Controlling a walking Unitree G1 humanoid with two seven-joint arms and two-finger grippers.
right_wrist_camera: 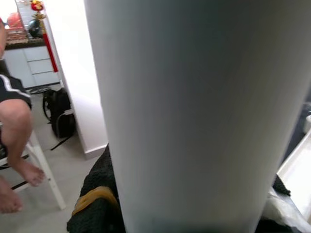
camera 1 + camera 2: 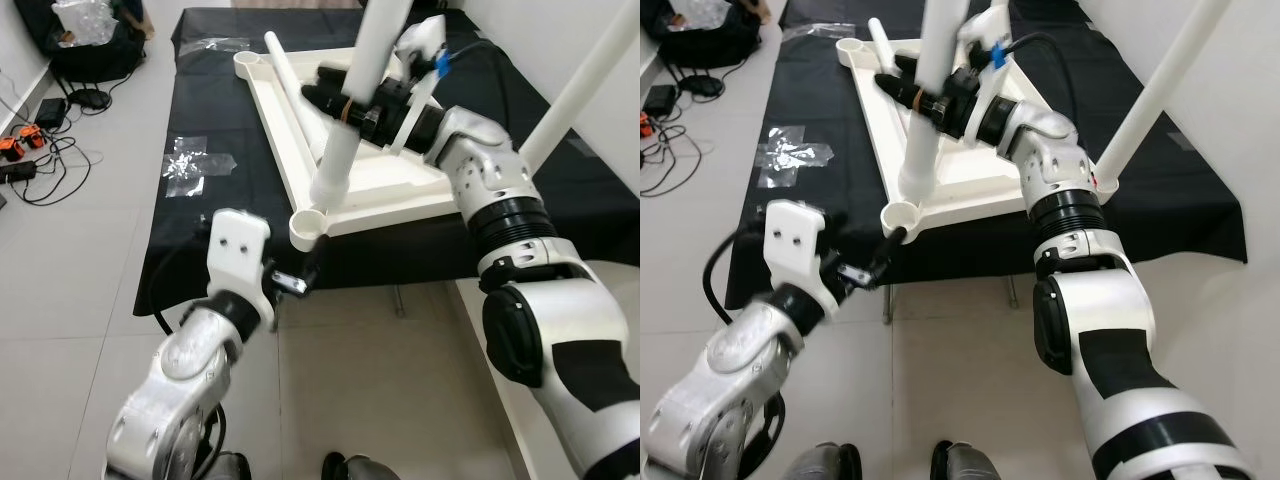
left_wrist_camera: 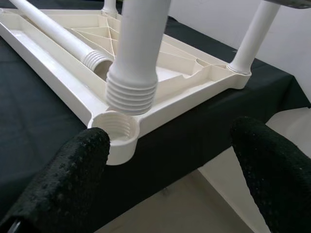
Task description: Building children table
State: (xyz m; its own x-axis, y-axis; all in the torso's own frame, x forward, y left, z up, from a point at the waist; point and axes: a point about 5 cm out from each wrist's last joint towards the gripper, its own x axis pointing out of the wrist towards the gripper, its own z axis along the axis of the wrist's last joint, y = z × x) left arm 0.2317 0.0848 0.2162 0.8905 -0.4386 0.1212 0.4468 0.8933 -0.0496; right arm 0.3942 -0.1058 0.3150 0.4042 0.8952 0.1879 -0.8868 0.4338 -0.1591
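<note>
My right claw point(image 2: 345, 108) is pinching a white table leg point(image 2: 352, 100) partway up its shaft, holding it nearly upright with a slight tilt. Its threaded end point(image 3: 132, 92) hangs just above and beside the open corner socket point(image 3: 116, 127) of the upturned white tabletop point(image 2: 390, 185), not yet entered. My left claw point(image 2: 300, 277) is spread wide and empty, poised just off the near edge of the black-draped worktop point(image 2: 200, 230), facing that same corner socket.

Further out, another leg point(image 2: 575, 90) already stands in the corner on my right, and a loose leg point(image 2: 290, 85) lies across the tabletop's underside. Strips of clear tape are stuck on the cloth to my left.

I judge the step in hand to be seating this leg. Next I must shift the threaded end over the socket's mouth, square it up, lower it in and twist, perhaps steadying the corner with the left claw.
</note>
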